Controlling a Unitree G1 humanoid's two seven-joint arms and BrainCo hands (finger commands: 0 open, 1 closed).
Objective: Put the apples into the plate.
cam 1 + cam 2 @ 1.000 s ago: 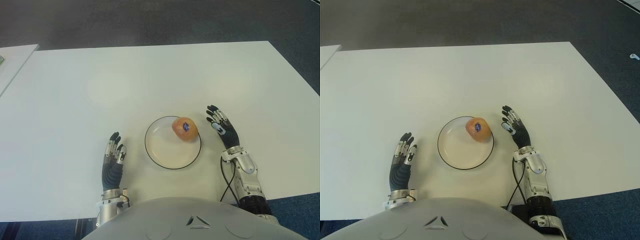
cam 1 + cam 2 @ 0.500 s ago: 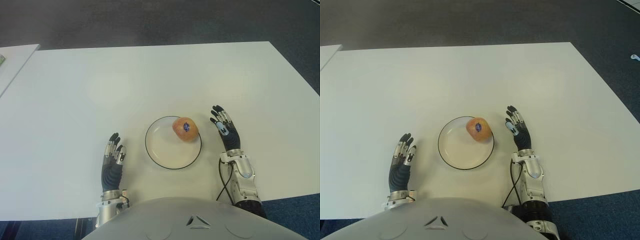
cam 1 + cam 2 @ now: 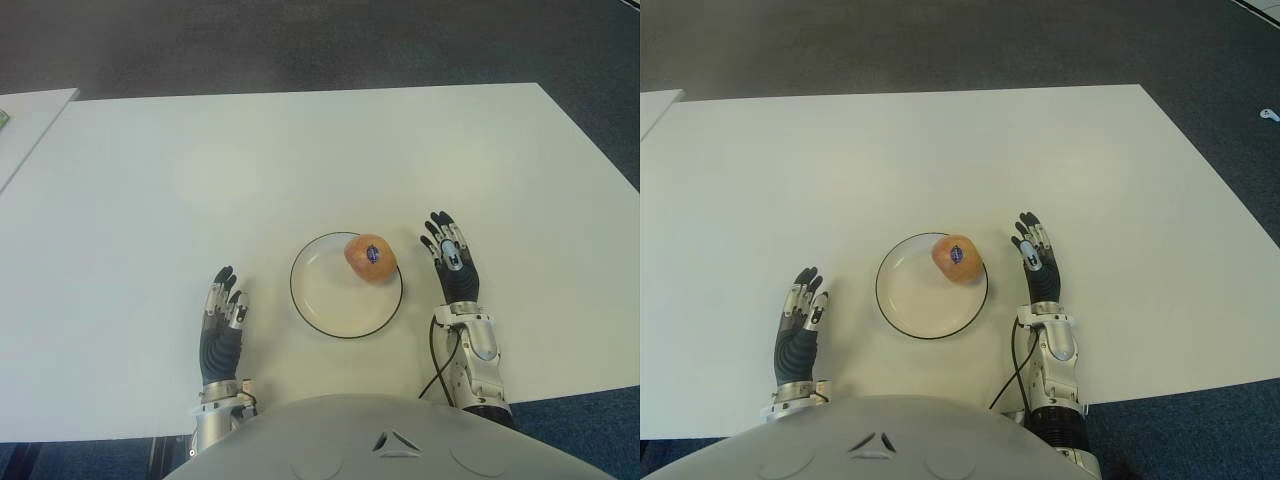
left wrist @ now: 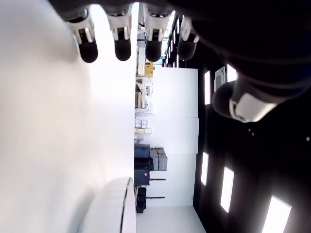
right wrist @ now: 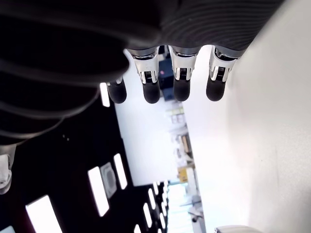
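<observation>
White table (image 3: 300,150), apple (image 3: 369,259) in plate (image 3: 322,300), visible in eye views only; both hands empty, fingers straight.

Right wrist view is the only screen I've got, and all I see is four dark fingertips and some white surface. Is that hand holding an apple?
Observer: No. The right hand is open and holds nothing; the apple sits in the plate.
Operator: Where is that plate from the hand?
Observer: Just to the hand's left on the white table, apart from it, with the apple at the plate's far right edge.
Operator: And the other hand?
Observer: The left hand shows on the plate's other side, fingers straight, holding nothing.
Operator: Any more apples around?
Observer: None that I can see on the table.
</observation>
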